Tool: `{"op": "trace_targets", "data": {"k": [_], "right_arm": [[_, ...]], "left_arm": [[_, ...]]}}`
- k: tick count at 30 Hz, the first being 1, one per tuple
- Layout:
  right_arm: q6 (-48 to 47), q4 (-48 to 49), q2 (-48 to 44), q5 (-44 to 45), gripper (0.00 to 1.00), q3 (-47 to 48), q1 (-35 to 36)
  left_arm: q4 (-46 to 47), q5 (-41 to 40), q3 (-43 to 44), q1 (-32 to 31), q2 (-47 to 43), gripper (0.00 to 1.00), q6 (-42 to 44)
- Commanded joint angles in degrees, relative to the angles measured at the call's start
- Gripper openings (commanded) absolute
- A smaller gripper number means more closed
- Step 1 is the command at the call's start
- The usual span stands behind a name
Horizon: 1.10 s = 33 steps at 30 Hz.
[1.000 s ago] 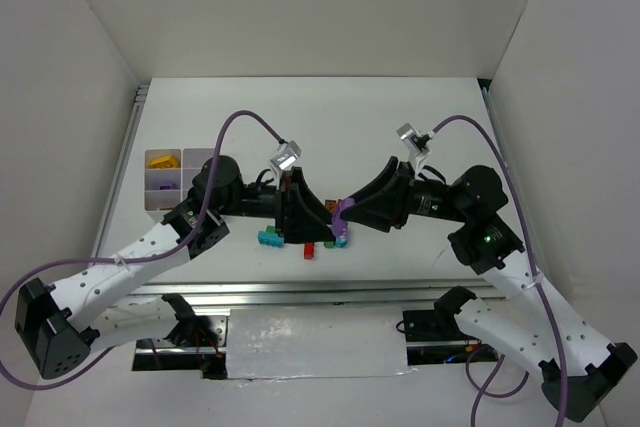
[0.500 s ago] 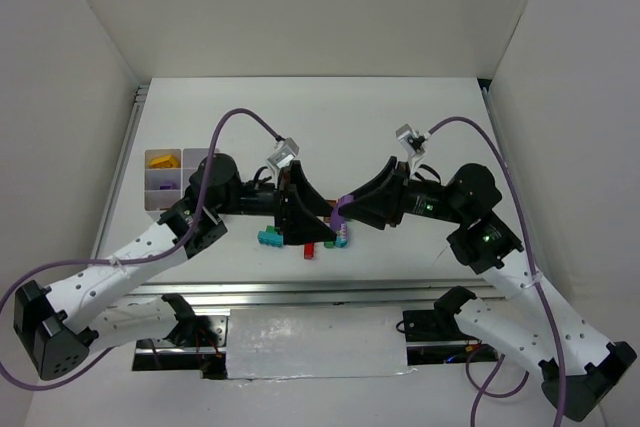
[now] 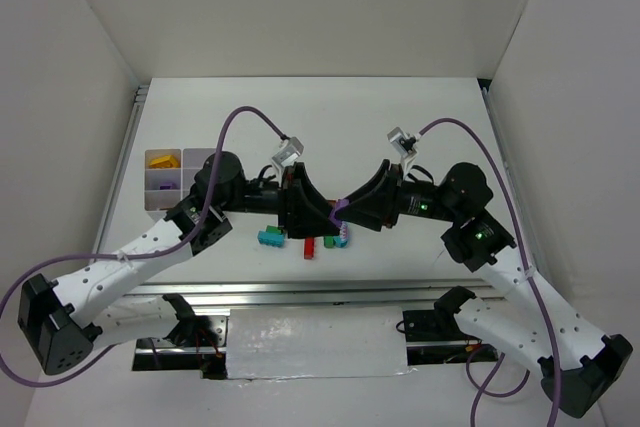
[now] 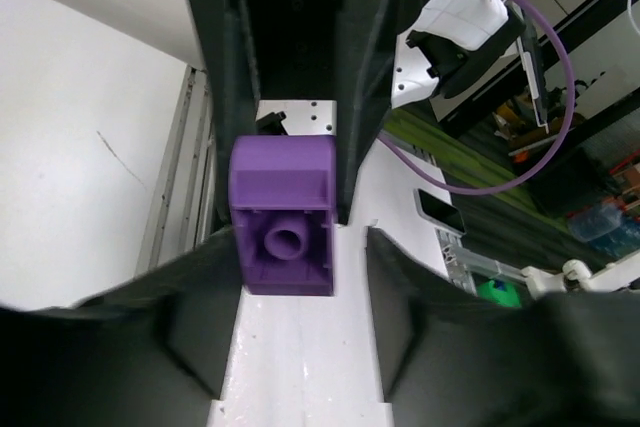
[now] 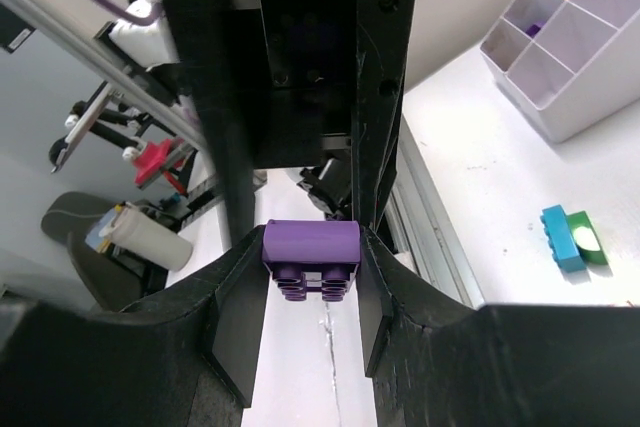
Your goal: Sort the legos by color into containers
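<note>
My right gripper (image 3: 343, 211) is shut on a purple lego (image 5: 310, 255), held above the table. My left gripper (image 3: 322, 215) faces it, open. In the left wrist view the purple lego (image 4: 285, 217) sits between my left fingers (image 4: 190, 322), against the left one, with a gap to the right one. More legos lie below the grippers: teal (image 3: 268, 238), red (image 3: 311, 247) and green (image 3: 328, 243). The white compartment tray (image 3: 190, 162) stands at the left with a yellow lego (image 3: 160, 159) and a purple one (image 3: 165, 185) in separate compartments.
The tray also shows in the right wrist view (image 5: 590, 77), with a teal and a green lego (image 5: 575, 237) on the table below it. White walls enclose the table on three sides. A metal rail (image 3: 300, 292) runs along the near edge.
The two grippers have drawn closer together over the middle of the table. The right gripper's purple lego has come in between the left gripper's open fingers.
</note>
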Motion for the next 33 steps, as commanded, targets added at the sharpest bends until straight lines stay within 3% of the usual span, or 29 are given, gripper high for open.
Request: {"op": "trace_targets", "data": {"k": [1, 2, 3, 4, 5, 6, 7, 10, 11, 14, 17, 18, 19, 20, 21, 24, 29, 33], "right_arm": [[-1.1, 3.48, -0.55, 0.6, 0.0, 0.43, 0.23], [-1.02, 3.83, -0.37, 0.17, 0.0, 0.35, 0.23], [-0.93, 4.19, -0.19, -0.19, 0.0, 0.34, 0.23], [-0.58, 5.23, 0.24, -0.28, 0.0, 0.17, 0.23], [-0.49, 5.59, 0.42, -0.36, 0.0, -0.09, 0.23], [-0.4, 6.03, 0.51, -0.37, 0.0, -0.18, 0.23], [-0.23, 6.47, 0.6, -0.28, 0.02, -0.27, 0.31], [-1.1, 4.2, -0.53, 2.35, 0.79, 0.08, 0.05], [-1.71, 2.88, -1.06, 3.84, 0.99, 0.34, 0.05], [-4.78, -4.41, -3.52, 11.48, 1.0, 2.01, -2.05], [-6.11, -12.4, -6.42, 22.11, 1.0, 3.42, -3.2], [-6.29, -15.55, -7.13, 27.62, 1.0, 3.68, -3.72], [-6.2, -16.98, -8.27, 29.76, 1.0, 3.94, -3.81], [-6.03, -18.04, -8.62, 31.43, 1.0, 3.95, -3.9], [-5.68, -19.61, -8.89, 33.02, 1.0, 3.95, -3.99], [-5.06, -21.47, -8.02, 32.95, 1.0, 3.77, -3.99], [-4.18, -21.3, -7.14, 31.02, 1.0, 2.54, -3.99], [-4.44, -21.12, -6.78, 29.69, 1.0, 1.58, -4.08]], "left_arm": [[4.69, 2.67, 2.84, -0.27, -0.1, 0.56, 0.1], [4.78, 2.67, 2.84, -0.36, -0.1, 0.5, 0.1], [5.04, 2.93, 2.84, -0.27, -0.01, 0.33, 0.1], [5.13, 3.19, 2.84, -0.36, -0.01, 0.25, 0.02], [4.96, 3.2, 2.84, -0.27, -0.01, 0.07, 0.19], [4.17, 3.2, 3.01, -0.27, -0.01, 0.0, 0.71], [3.47, 2.24, 3.28, -0.36, -0.1, 0.0, 1.15], [-5.12, -5.28, 5.47, 0.17, -1.41, 0.0, 4.57], [-7.93, -8.11, 6.35, 0.52, -2.2, 0.0, 5.28], [-18.31, -13.84, 9.16, 6.56, -2.82, 0.0, 5.39], [-26.83, -15.96, 9.78, 19.2, -3.17, 0.0, 3.18], [-29.12, -18.66, 10.13, 26.29, -3.26, 0.0, 1.96], [-35.58, -21.91, 10.74, 29.06, -2.91, 0.0, 1.69], [-39.74, -26.99, 11.62, 31.52, -2.74, 0.0, 1.16], [-48.31, -41.22, 13.2, 34.68, -2.21, 0.0, -1.8], [-53.4, -55.91, 10.42, 41.0, -2.99, 0.0, -11.57], [-54.18, -62.36, 8.02, 50.34, -3.88, 0.0, -18.96], [-52.87, -58.16, 9.25, 59.57, 0.77, 0.0, -19.23]]}}
